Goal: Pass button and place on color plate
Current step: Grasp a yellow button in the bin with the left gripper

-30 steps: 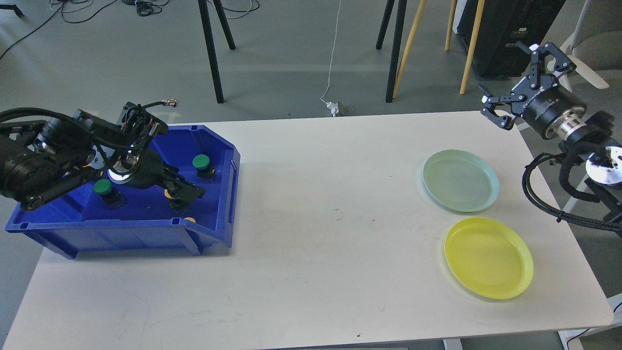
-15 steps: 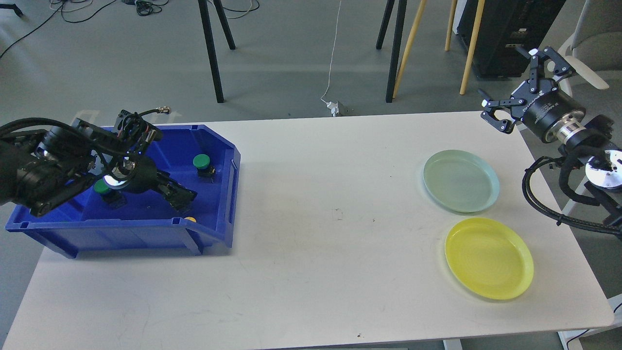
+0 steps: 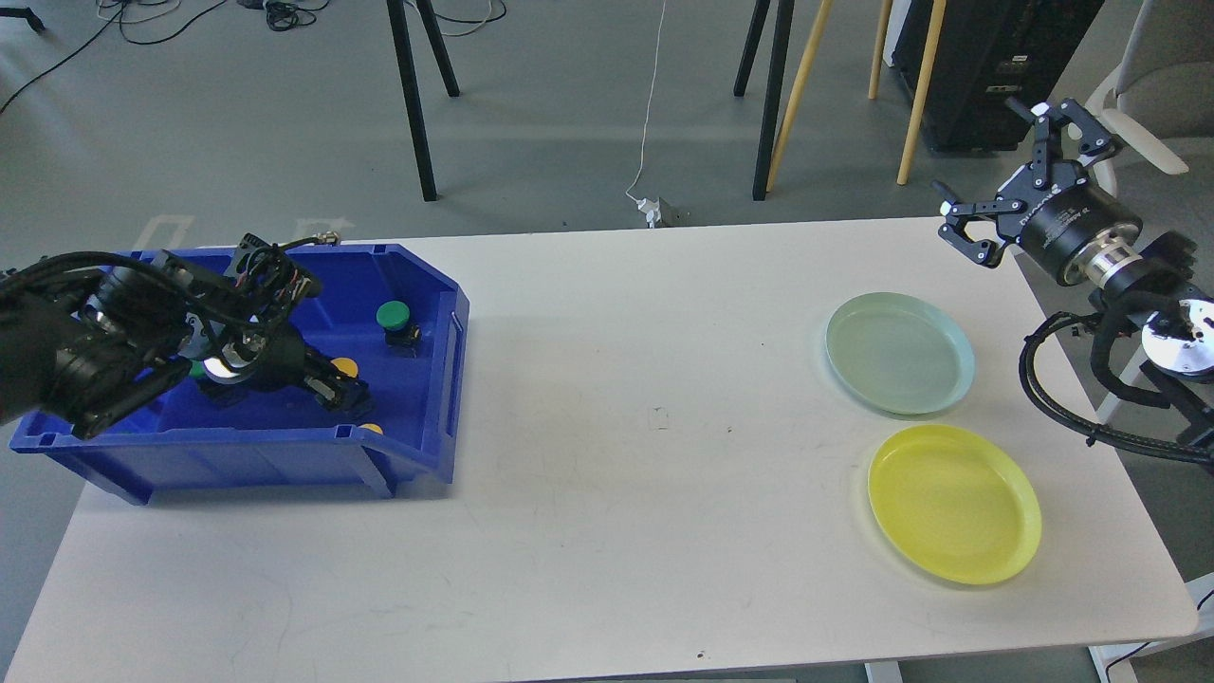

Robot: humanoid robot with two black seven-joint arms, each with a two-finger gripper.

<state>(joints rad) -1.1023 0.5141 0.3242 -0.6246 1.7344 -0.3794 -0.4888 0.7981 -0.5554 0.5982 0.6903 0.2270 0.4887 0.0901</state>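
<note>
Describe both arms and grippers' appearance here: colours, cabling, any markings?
Both arms are black with exposed black cable loops. The right gripper has thin black linkage fingers, white lettering on its round body and a silver wrist ring. The left gripper is dark; a bright ring shows behind it.

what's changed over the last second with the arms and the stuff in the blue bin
The left pincer sank lower into the blue bin and drew toward its front wall, uncovering a yellow button. The right pincer barely shifted. The green button, green plate and yellow plate stayed put.
</note>
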